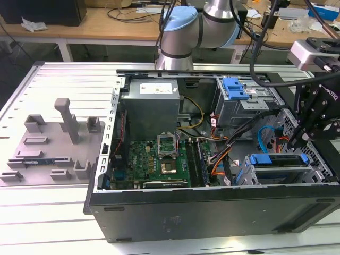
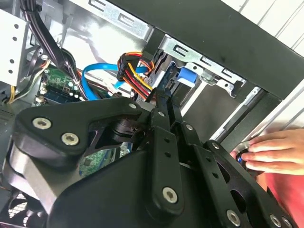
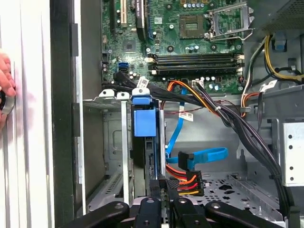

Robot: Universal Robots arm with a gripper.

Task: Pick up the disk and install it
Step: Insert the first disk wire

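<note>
The disk, a silver drive in a bright blue bracket, sits in the drive cage at the front corner of the open computer case, on the exterior view's right. In the first wrist view the disk stands on edge between the cage's metal rails. My gripper hangs just above the disk's far end. Its black fingers are closed on something thin beside the disk's edge, likely the power cable's plug. The second wrist view has the gripper pointing at the blue bracket.
Orange, red and blue cables run close by the fingers. A second blue bracket lies on the upper drive cage. The motherboard and grey power supply fill the case. A person's hand rests outside the case wall.
</note>
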